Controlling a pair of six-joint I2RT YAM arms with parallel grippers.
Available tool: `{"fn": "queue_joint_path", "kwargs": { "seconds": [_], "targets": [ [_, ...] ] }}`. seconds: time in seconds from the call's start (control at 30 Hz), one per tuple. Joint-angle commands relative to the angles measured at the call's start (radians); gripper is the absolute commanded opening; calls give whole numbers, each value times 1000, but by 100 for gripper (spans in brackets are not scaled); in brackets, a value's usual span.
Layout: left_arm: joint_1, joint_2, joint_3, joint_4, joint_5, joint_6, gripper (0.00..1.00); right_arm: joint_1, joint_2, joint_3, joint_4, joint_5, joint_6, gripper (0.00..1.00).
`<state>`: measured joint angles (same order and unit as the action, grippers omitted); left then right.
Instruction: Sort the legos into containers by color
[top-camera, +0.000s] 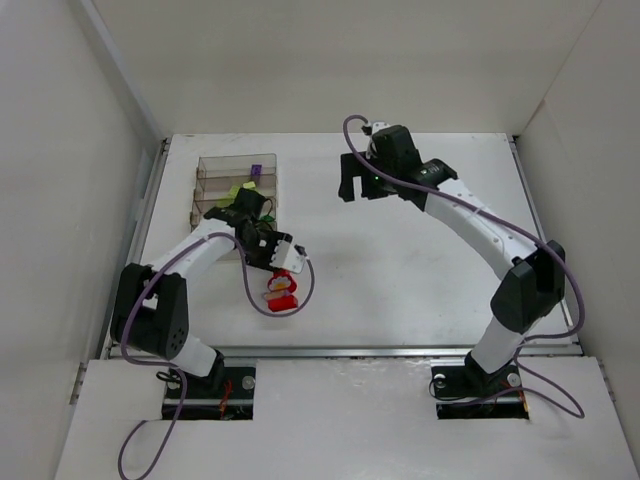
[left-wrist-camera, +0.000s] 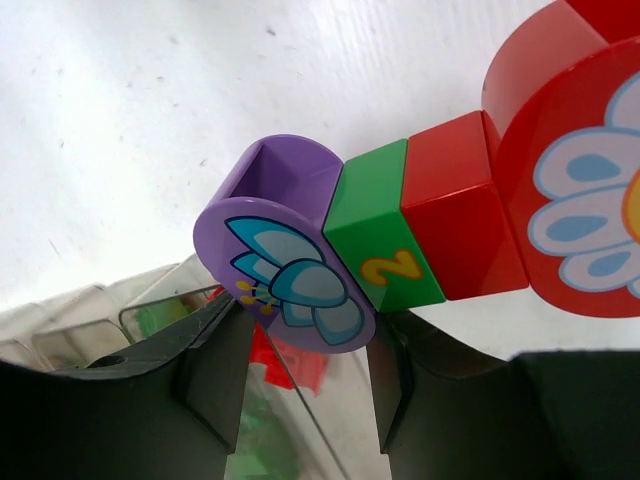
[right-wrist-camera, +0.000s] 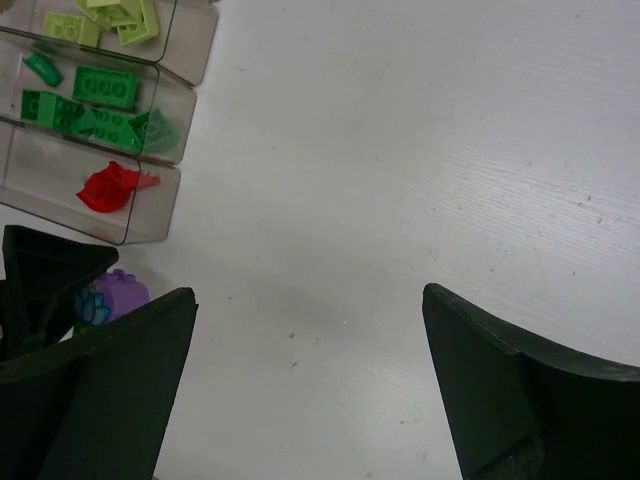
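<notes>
Right wrist view: we find lime bricks (right-wrist-camera: 110, 15), green bricks (right-wrist-camera: 105, 88) and red bricks (right-wrist-camera: 108, 187) sorted in the clear brownish plastic compartment tray (right-wrist-camera: 160, 220), our left gripper (left-wrist-camera: 300, 345) clamped on the seemingly last purple-green-red flower-topped stack (left-wrist-camera: 420, 235) beside it, our right gripper (right-wrist-camera: 310, 370) spread empty.

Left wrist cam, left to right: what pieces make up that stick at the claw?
purple insect-print piece → green brick marked 2 → red brick → red flower-print piece, all joined in one row.
</notes>
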<state>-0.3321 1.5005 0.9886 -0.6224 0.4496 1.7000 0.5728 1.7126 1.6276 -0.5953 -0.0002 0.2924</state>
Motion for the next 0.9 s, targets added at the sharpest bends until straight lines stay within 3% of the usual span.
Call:
{"fn": "queue_joint_path", "kwargs": {
  "seconds": [0.0,0.1,0.13,0.17,0.27,0.4,0.53,0.57,0.87],
  "targets": [
    [-2,-11,77,-30,122,-266,0,-2,-44,18,-3,-11,7,100],
    [-2,0,178,100,120,-532,0,-11,-85,18,-3,-11,16,100],
    [-2,12,203,149,97,-748,0,-23,-97,9,-3,-11,31,100],
    [-2,24,225,194,65,-840,0,-36,-126,-6,20,-23,31,100],
    [-2,33,306,306,-34,-1091,0,-47,-166,-34,70,-66,65,100],
    [-2,64,413,378,-150,-1276,0,-66,-212,-58,196,-159,112,100],
    [-34,73,436,412,-334,-1280,0,-76,-212,-106,323,-329,152,100],
    [-35,73,436,423,-348,-1280,0,-85,-212,-106,348,-398,162,100],
    [-54,44,417,423,-370,-1280,0,-85,-61,-51,393,-504,221,97]
  ]
}}
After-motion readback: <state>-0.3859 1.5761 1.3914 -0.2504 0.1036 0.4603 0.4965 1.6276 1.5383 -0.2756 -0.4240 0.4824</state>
